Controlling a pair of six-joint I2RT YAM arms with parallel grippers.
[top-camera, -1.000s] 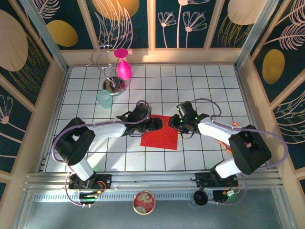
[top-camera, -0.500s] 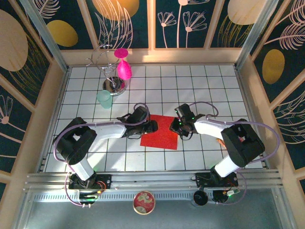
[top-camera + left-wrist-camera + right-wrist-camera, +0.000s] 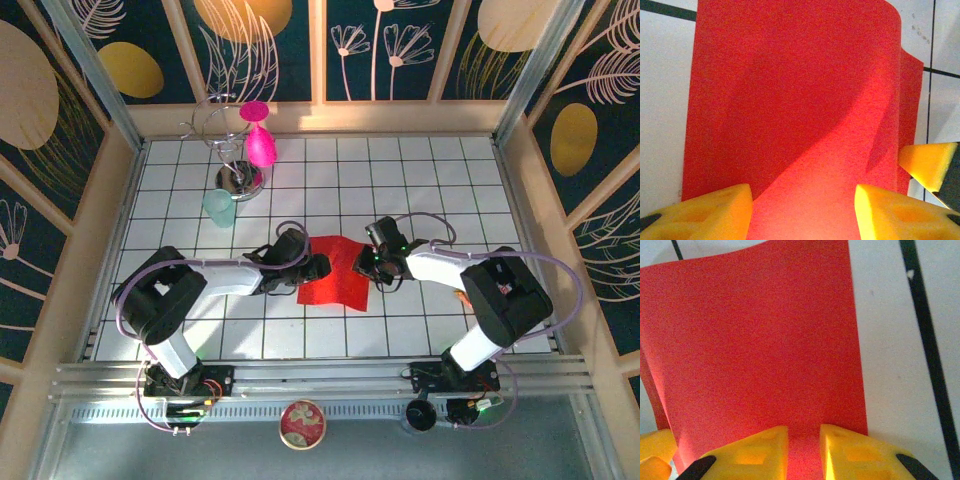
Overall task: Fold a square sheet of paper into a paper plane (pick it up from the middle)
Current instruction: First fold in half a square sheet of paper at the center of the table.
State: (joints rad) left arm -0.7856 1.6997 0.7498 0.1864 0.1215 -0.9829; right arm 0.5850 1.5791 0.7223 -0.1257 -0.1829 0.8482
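The square sheet of paper (image 3: pixel 335 275) lies mid-worktop (image 3: pixel 420 180), bowed rather than flat, with a claw at each side edge. The left claw (image 3: pixel 316 268) is open, its yellow fingers (image 3: pixel 705 212) set wide apart inside the sheet's left edge. The right claw (image 3: pixel 367 264) is almost closed at the right edge, with red showing in the narrow gap; whether it actually pinches the paper cannot be told. A magenta goblet (image 3: pixel 260 145) sits well apart, near the far edge.

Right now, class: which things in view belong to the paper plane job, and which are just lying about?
Job:
paper

Lying about:
goblet
cup
wire stand
tin
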